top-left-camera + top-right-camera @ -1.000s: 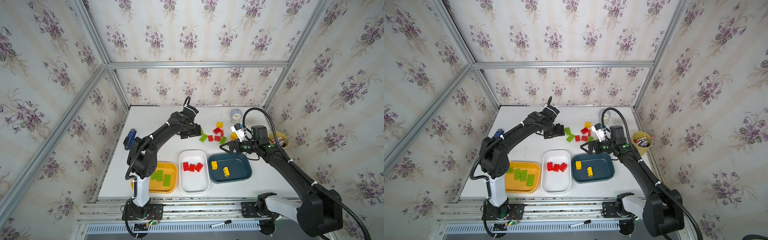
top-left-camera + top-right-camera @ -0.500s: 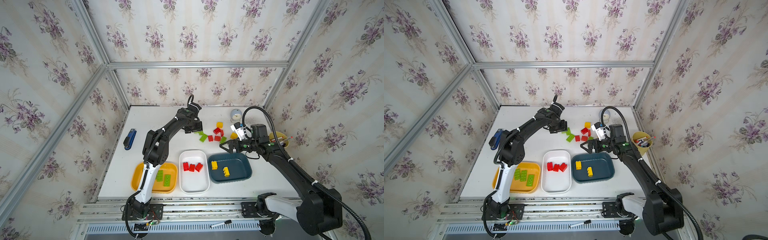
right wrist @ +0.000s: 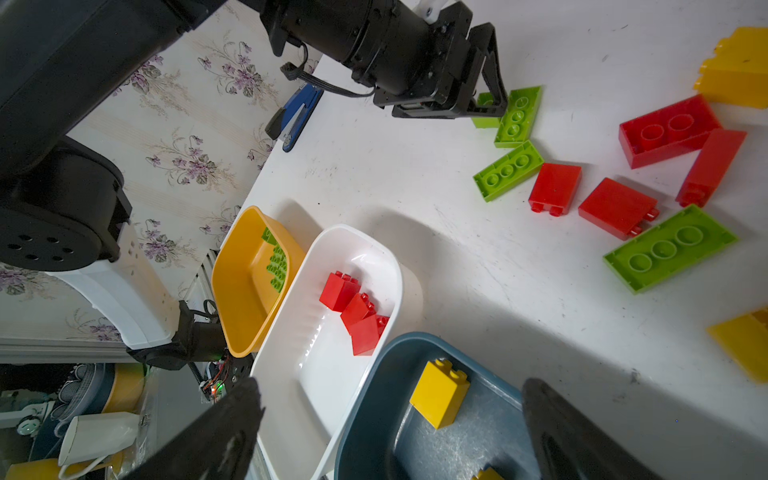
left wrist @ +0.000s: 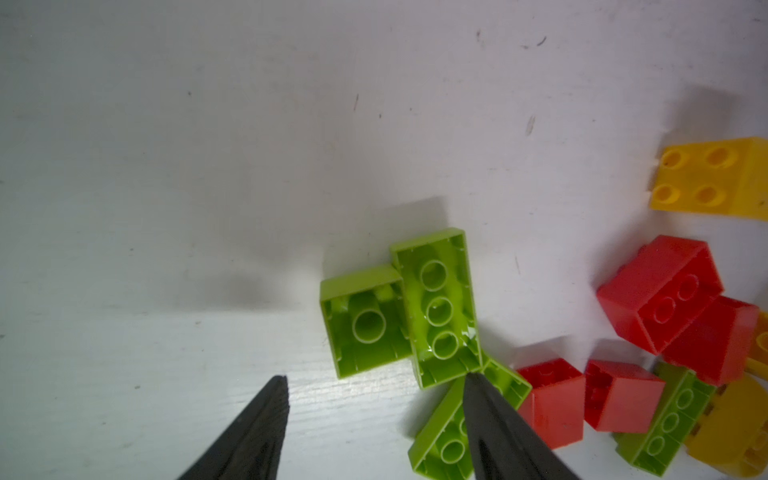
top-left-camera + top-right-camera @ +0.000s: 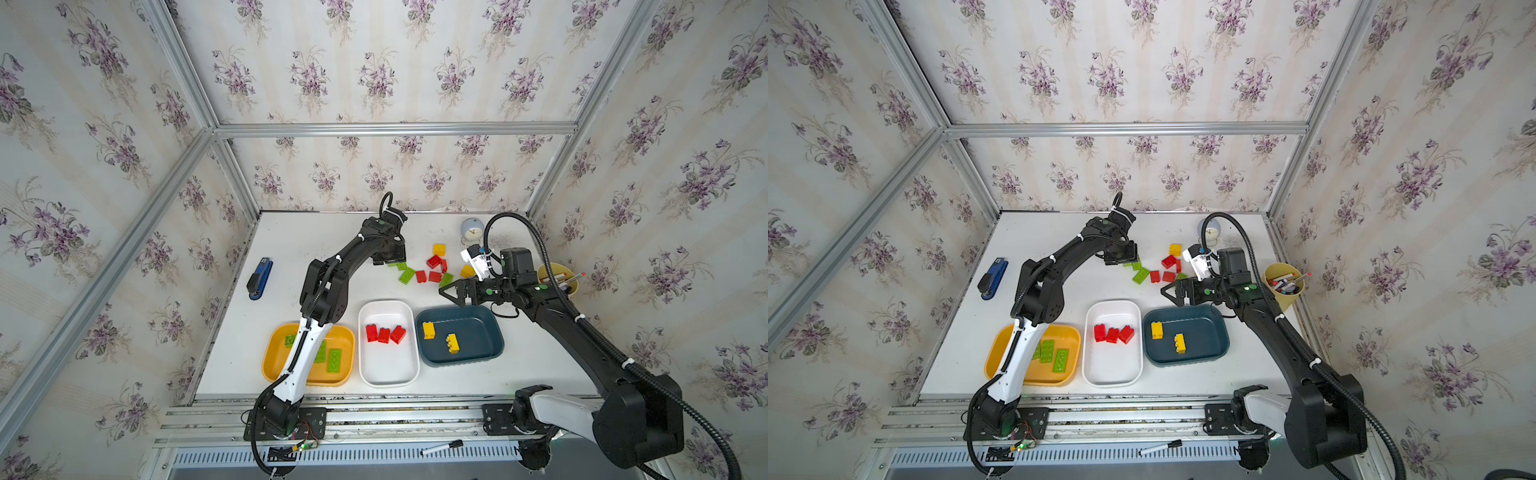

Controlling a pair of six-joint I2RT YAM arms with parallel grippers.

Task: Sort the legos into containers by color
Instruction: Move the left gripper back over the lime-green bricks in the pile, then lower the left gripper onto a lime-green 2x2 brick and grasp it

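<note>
The left fingers [image 4: 257, 432] stand parted, clasping nothing, their tips down at a square green brick [image 4: 365, 324] that lies hollow side up on the white worktop [image 4: 166, 145]. One tip sits at the corner of an oblong green brick [image 4: 440, 311] pressed against the square one. Both bricks belong to the loose scatter of legos [image 5: 430, 270], green, red and yellow, strewn behind the white tray [image 5: 388, 374] on the side away from the rail.

The right fingers [image 3: 573, 436] are spread wide and empty. They hang in the air behind and to the right of the white tray, above the far rim of the dark teal tray [image 5: 478, 332].

Three red bricks [image 5: 384, 333] lie together in the white tray. The teal tray, just beside it on the right, holds two yellow bricks [image 5: 452, 344]. The orange-yellow tray [image 5: 274, 357], just beside it on the left, holds several green bricks [image 5: 333, 359], partly hidden by the left arm.

Well to the left of the white tray and farther back lies a blue stapler [image 5: 259, 278]. Far to its right stands a pale-yellow cup of pens [image 5: 1285, 299].
</note>
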